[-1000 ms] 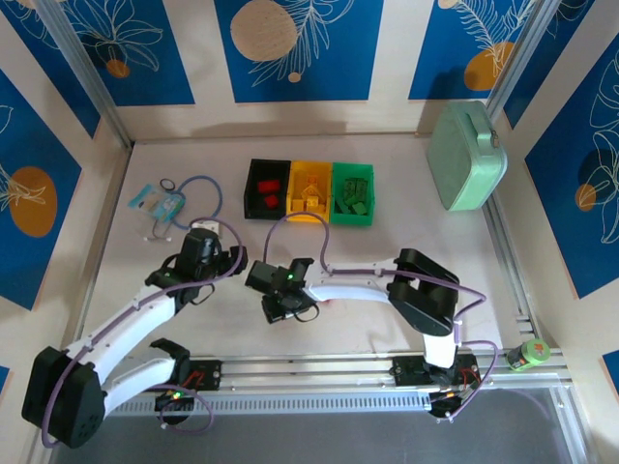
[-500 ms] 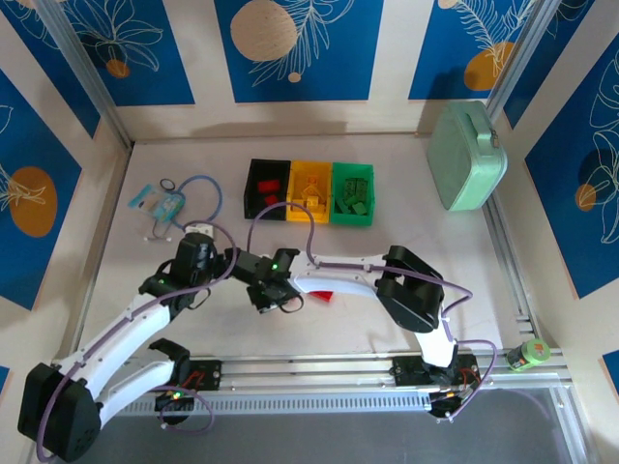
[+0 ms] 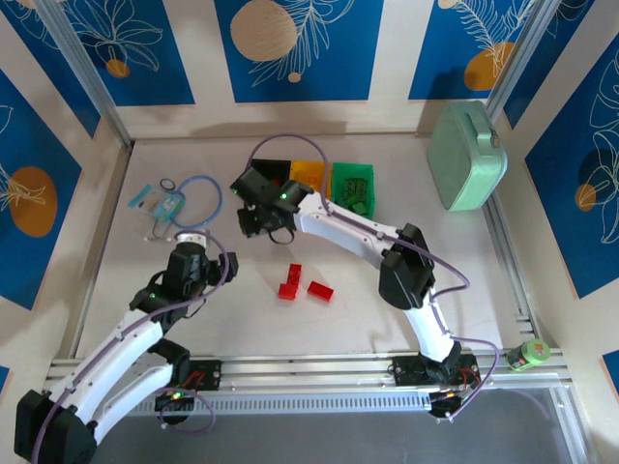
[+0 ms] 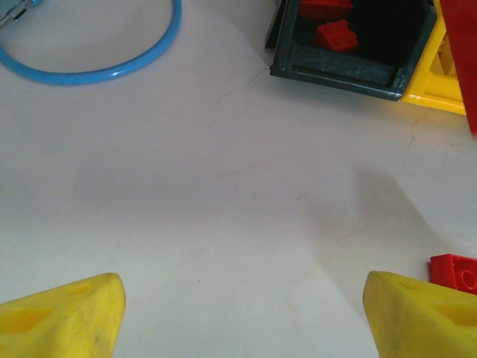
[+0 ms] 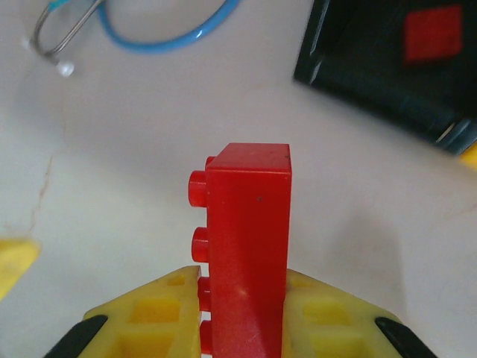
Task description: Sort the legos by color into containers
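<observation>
**Right arm carrying a brick to its bin.** The right arm's fingers (image 5: 149, 317) are clamped on a red brick (image 5: 246, 216), whose long axis runs straight out from them. The black bin (image 5: 358, 86), at the middle of the tabletop's (image 3: 435, 261) far edge, lies just ahead and to their right. The left arm's fingers (image 4: 67, 313) stand spread and empty, with three loose red bricks (image 3: 288, 286) off to their right at the tabletop's centre. The surface is pale, matte and faintly cracked. Blue-and-cream patterned walls (image 3: 145, 58) enclose it.

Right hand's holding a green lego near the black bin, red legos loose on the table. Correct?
Not green: the right wrist view shows the right hand shut on a red lego. The rest holds: it is near the black bin, and red legos lie loose on the table.
</observation>
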{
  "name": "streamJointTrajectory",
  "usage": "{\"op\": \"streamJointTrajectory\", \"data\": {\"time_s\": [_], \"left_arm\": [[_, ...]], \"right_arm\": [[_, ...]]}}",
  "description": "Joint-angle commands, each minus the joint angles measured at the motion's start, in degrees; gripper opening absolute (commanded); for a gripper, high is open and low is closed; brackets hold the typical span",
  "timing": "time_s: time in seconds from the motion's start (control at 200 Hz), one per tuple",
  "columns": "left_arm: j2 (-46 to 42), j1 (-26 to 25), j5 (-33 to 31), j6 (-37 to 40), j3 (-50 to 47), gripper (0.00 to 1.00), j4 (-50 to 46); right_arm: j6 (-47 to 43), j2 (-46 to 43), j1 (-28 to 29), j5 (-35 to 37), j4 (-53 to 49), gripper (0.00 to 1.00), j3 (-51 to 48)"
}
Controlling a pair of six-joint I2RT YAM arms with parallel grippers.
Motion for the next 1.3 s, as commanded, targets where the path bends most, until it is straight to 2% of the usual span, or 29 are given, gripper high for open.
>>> {"op": "streamJointTrajectory", "data": {"time_s": [0.0,0.32,0.455,0.52,0.59,0.66,0.695,0.861,1.076,1.296], "left_arm": [[-2.4,0.2,0.9,-1.6,-1.4,0.83,-2.5],[-5.6,0.2,2.0,-2.6,-1.9,0.83,-5.0],[-6.2,0.2,4.1,-2.1,-1.6,0.82,-4.8],[-5.9,-0.2,5.1,-1.6,-1.2,0.82,-4.6],[-4.9,-0.9,5.4,-0.9,-0.5,0.82,-4.8],[-3.8,-1.8,5.5,-0.6,0.3,0.82,-5.0],[-3.3,-2.5,5.5,-0.5,0.6,0.82,-4.7],[0.7,-6.9,5.8,-0.8,1.6,0.86,-1.8],[11.2,-16.5,4.4,-1.1,4.6,0.89,2.9],[23.6,-24.9,-1.7,-3.8,9.8,0.91,4.5]], "right_arm": [[-3.6,5.6,-2.6,-1.5,-4.5,0.20,6.6],[-6.0,21.2,-10.0,-3.5,-11.0,0.22,31.8],[-6.8,24.9,-12.7,-4.8,-9.6,0.26,37.2],[-7.2,25.3,-13.9,-4.9,-8.5,0.33,38.2],[-7.7,24.9,-14.8,-6.2,-8.1,0.56,39.3],[-8.4,23.9,-14.8,-6.3,-9.2,0.65,40.3],[-8.8,22.8,-14.7,-6.2,-9.5,0.67,39.8],[-8.6,14.2,-14.5,-5.8,-9.9,0.67,29.3],[-6.0,-6.7,-14.7,-5.8,5.3,0.68,-3.8],[-3.5,-20.0,-18.7,-6.8,10.6,0.75,-23.1]]}}
